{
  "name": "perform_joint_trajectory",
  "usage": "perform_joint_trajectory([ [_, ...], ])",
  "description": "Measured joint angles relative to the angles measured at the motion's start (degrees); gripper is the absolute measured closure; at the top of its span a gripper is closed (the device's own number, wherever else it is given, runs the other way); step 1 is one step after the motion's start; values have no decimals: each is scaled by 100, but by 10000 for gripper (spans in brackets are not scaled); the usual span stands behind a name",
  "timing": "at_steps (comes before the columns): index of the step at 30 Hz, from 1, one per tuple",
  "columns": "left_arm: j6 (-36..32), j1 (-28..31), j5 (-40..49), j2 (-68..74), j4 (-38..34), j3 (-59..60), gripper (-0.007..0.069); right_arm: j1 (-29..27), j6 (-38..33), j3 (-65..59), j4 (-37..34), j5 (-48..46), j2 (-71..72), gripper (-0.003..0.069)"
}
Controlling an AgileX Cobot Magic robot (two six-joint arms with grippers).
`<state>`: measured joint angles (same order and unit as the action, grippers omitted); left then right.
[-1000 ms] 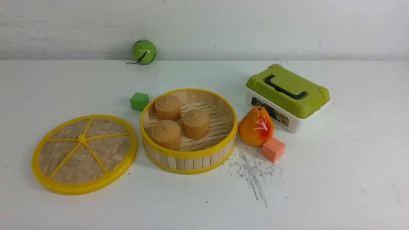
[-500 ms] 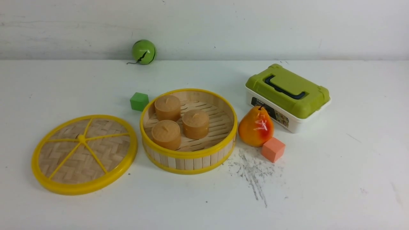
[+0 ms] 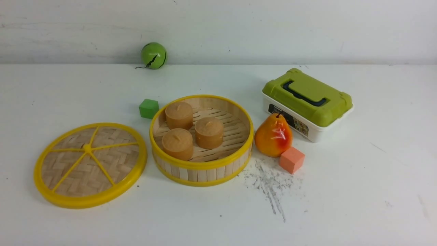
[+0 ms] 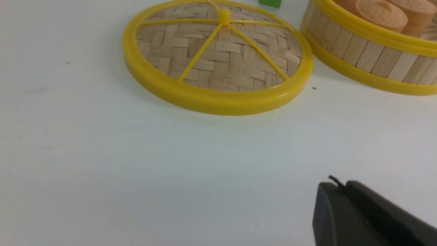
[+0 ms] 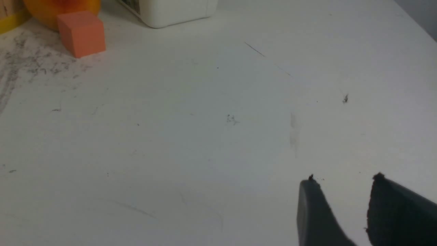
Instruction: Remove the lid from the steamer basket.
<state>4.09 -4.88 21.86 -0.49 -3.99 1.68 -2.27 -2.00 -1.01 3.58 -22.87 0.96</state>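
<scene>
With the lid (image 3: 90, 165) flat on the white table (image 3: 358, 191) just left of the open steamer basket (image 3: 201, 164): three brown cakes (image 3: 209, 132), two cubes, one pear; left gripper (image 4: 336, 186) closed, empty; right gripper (image 5: 343, 181) slightly parted, empty; white wall behind

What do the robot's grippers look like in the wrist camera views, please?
Little shows. The left gripper appears as dark, matte, wedge-shaped fingers. The right gripper shows two dark tapered fingers with slightly frayed tips. No cables or markings are visible.
</scene>
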Motion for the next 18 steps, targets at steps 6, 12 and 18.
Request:
perform_joint_trajectory([
  [6,0,0,0,0,0,0,596,0,0,0,0,0,0,419],
  [12,0,0,0,0,0,0,594,0,0,0,0,0,0,419],
  [18,0,0,0,0,0,0,587,0,0,0,0,0,0,419],
])
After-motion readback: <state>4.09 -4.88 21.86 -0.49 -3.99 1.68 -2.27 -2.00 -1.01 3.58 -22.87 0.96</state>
